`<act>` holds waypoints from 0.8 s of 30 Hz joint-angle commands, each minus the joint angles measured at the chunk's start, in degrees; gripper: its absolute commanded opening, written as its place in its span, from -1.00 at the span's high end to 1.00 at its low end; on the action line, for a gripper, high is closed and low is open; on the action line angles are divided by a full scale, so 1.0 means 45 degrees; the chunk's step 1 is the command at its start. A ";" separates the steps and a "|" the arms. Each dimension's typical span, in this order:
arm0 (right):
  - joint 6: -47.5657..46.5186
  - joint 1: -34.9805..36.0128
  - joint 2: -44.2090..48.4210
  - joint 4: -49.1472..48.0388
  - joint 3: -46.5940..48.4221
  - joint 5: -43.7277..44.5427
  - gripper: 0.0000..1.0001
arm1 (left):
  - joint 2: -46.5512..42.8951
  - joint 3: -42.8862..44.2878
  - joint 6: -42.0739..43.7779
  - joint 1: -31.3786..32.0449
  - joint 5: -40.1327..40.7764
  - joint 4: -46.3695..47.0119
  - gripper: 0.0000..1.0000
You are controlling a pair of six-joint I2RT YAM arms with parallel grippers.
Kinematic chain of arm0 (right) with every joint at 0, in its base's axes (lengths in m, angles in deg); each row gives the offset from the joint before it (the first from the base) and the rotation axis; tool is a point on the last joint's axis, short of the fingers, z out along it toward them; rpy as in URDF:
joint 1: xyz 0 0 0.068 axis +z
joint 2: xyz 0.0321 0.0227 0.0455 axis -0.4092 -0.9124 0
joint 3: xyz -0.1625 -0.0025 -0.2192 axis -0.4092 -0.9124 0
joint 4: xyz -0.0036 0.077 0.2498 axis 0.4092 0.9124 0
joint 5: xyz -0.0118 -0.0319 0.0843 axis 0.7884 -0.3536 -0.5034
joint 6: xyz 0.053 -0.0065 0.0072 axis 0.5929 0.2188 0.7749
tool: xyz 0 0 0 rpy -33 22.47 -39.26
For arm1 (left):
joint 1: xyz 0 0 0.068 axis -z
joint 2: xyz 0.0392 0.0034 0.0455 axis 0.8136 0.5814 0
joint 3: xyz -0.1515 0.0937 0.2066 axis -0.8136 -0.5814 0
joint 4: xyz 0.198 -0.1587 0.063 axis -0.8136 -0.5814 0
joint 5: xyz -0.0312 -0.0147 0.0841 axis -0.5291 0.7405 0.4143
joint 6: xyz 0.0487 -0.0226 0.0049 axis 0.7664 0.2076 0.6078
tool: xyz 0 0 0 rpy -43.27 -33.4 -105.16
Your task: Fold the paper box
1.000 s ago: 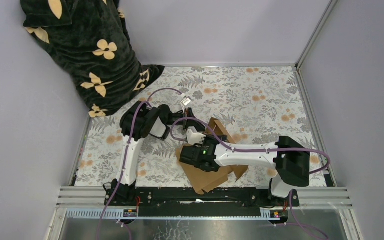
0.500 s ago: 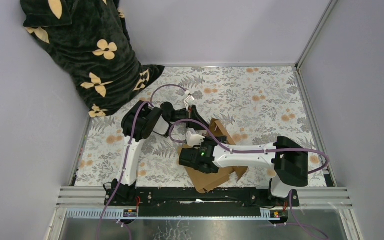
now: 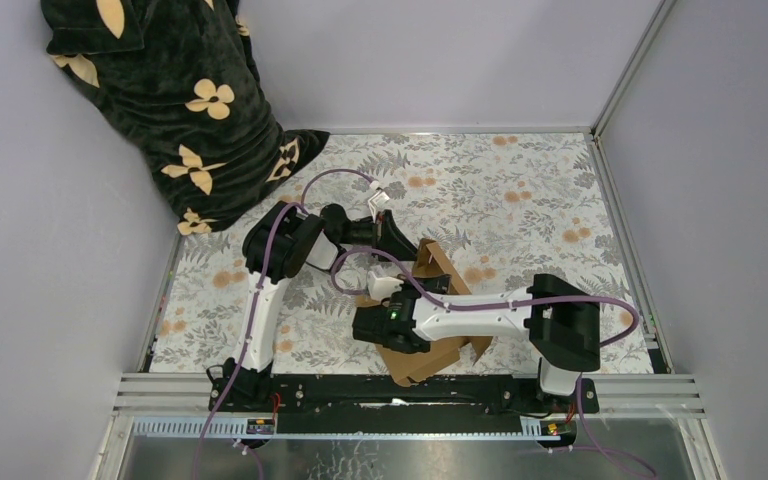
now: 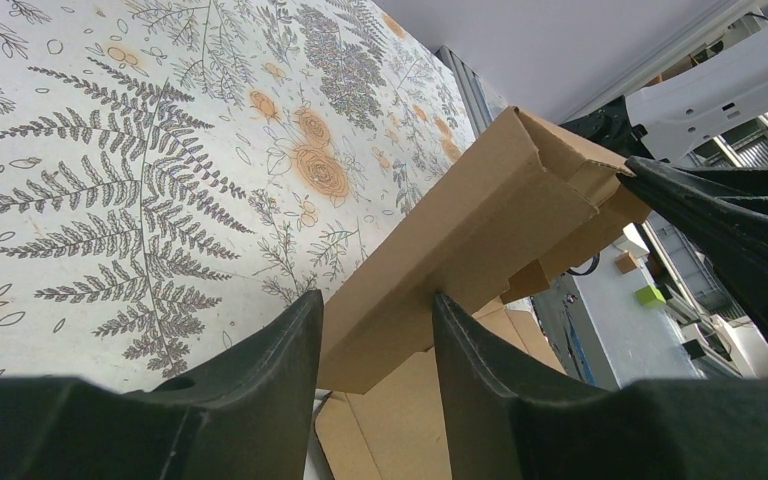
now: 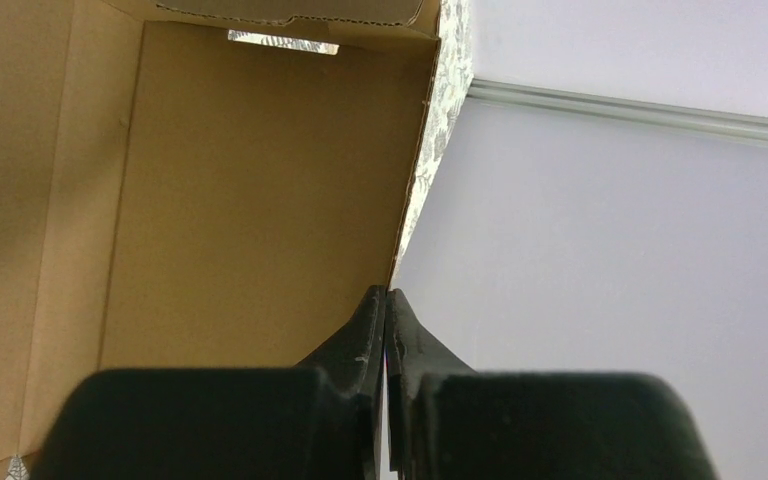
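Here is the paper box [image 3: 438, 265], sitting toward the near middle of the floral desk [image 3: 540, 190], between the two arms, with the right forearm lying across its near half. It is partly formed: one brown wall stands raised on the far side while flat panels spread out at the near edge. Over to the left pincer [image 4: 375, 300], and its jaws are parted about halfway, one black finger [image 4: 260, 385] on each side of that raised, doubled-over wall. From the wrist view the cardboard fills the gap between them, but I cannot tell whether they are squeezing it or only straddling it. The right pincer [image 5: 387, 300] has its jaws pressed together with a thin cardboard edge between them. Its tip sits right at the edge of a cardboard panel inside the box, seemingly pinching it, though the angle is too tight to be sure how firmly. Off in the far left corner a dark blanket [image 3: 175, 110] with pale flowers lies heaped against the wall, well apart from the box.
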 commanded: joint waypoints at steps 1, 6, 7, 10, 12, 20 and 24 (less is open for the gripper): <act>0.0524 0.0309 -0.0313 0.0544 0.0590 0.0580 0.96 | -0.0136 0.0076 0.0104 -0.0131 -0.0273 0.1072 -0.03; 0.0734 0.0393 -0.0626 0.0760 0.0692 0.0765 0.96 | -0.0120 -0.0028 0.0109 -0.0176 -0.0303 0.1072 -0.02; 0.0796 0.0404 -0.0711 0.0830 0.0715 0.0831 0.96 | -0.0098 -0.0047 0.0109 -0.0176 -0.0298 0.1072 -0.02; 0.1033 0.0453 -0.0983 0.1051 0.0771 0.1010 0.97 | -0.0118 -0.0110 0.0120 -0.0185 -0.0294 0.1072 -0.02; 0.1201 0.0502 -0.1160 0.1187 0.0805 0.1124 0.97 | -0.0099 -0.0155 0.0138 -0.0195 -0.0294 0.1070 -0.02; 0.2219 0.0711 -0.1717 0.1995 0.1114 0.1529 0.97 | -0.0080 -0.0364 0.0279 -0.0196 -0.0324 0.1072 -0.01; 0.2452 0.0795 -0.1765 0.2010 0.1161 0.1372 0.97 | -0.0135 -0.0514 0.0377 -0.0136 -0.0346 0.1072 -0.01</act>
